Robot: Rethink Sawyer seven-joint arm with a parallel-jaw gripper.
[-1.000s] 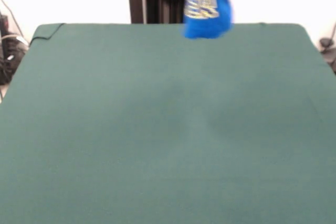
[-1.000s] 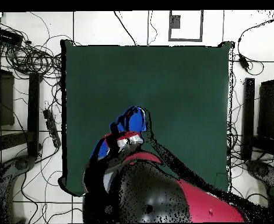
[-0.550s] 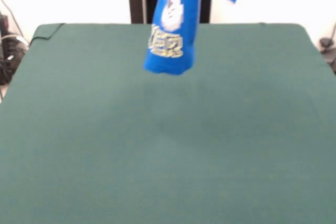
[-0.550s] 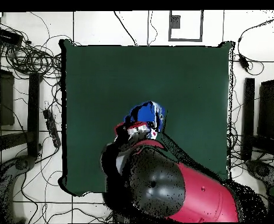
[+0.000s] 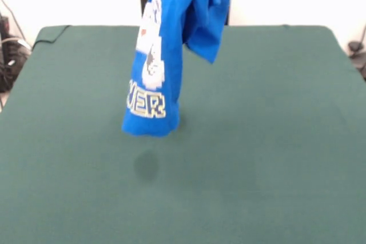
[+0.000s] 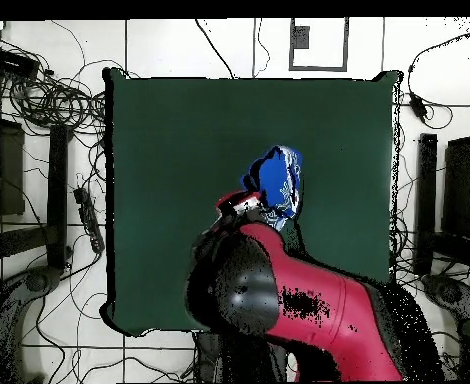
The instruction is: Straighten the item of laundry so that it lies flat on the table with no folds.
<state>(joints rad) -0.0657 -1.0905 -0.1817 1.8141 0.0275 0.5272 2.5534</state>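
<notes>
Laundry here is one small blue T-shirt [image 5: 171, 44], hanging bunched in a long drape above the middle of the tabletop [image 5: 274, 158], hem clear of the green cloth with its shadow just beneath; it looks light, soft and limp, so I judge it will crumple wherever it lands unless laid down hem first and drawn out. The red arm hides the gripper in the overhead view, so I cannot tell how it holds, and a shoulder seam or the hem corners seem the best places to take hold. Open felt runs to every edge and corner, leaving ample room to spread it.
</notes>
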